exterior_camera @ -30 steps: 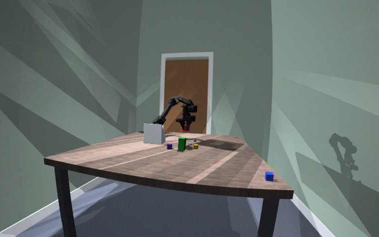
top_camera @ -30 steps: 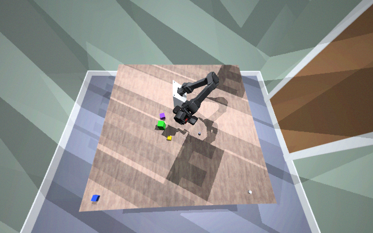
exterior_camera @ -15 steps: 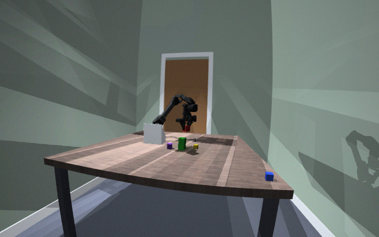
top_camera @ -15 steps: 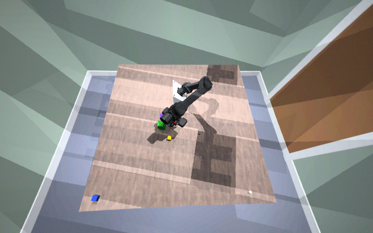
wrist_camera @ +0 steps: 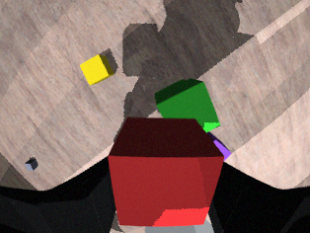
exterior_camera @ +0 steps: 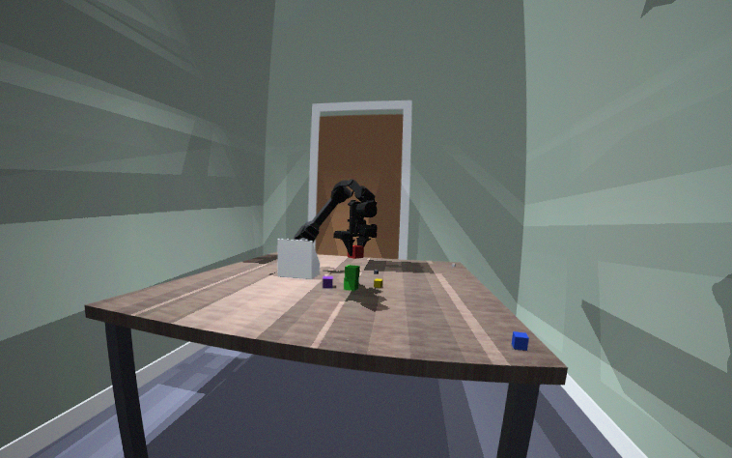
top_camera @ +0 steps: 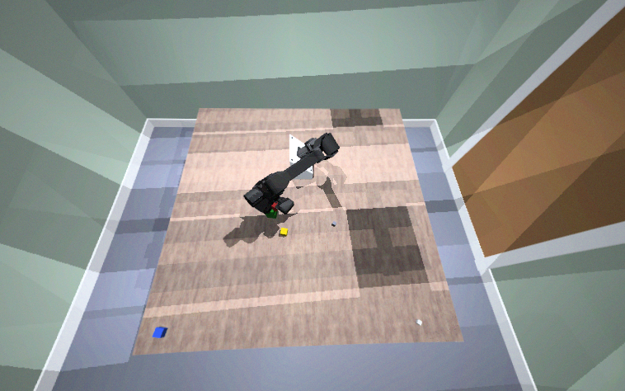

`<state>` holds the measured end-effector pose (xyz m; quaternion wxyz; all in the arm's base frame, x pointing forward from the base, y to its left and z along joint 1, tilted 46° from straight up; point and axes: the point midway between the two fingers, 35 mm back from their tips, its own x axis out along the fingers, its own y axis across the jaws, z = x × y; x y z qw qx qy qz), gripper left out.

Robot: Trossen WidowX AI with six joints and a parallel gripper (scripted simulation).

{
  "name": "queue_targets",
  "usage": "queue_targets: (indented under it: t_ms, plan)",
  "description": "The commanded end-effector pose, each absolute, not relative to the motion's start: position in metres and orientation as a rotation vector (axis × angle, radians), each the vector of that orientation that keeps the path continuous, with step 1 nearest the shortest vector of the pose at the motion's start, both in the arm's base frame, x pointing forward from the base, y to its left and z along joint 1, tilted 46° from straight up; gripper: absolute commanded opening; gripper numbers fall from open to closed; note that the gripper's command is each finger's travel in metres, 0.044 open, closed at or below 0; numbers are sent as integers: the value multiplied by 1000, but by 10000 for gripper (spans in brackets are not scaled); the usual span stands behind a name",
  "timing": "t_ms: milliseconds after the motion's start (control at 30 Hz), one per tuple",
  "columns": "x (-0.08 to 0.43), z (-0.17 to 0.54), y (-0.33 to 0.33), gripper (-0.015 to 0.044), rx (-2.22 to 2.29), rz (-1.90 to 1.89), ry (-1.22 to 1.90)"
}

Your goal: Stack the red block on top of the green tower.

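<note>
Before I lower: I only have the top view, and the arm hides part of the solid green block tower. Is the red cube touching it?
Observer: No. The exterior view shows a gap between the red cube and the green tower's top.

Operator: Anything near the tower that I can't see?

Observer: Yes, a small purple cube on the table; exterior shows it left of the tower in the picture, apart from it.

Operator: Grip?

Observer: Wrist view shows the red cube between both black fingers.
</note>
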<state>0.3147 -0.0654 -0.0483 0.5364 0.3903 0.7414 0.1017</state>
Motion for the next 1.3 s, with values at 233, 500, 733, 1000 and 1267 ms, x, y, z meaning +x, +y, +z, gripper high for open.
queue_targets:
  t_ms: [233,500,733,1000,1267]
  plan:
    - [315,-73,-86,0,927,248,1766]
    - [315,-79,-80,0,927,248,1765]
    - [312,-92,-67,0,928,249,1765]
    - [312,-92,-67,0,928,249,1765]
    - [312,-93,-66,0,928,249,1765]
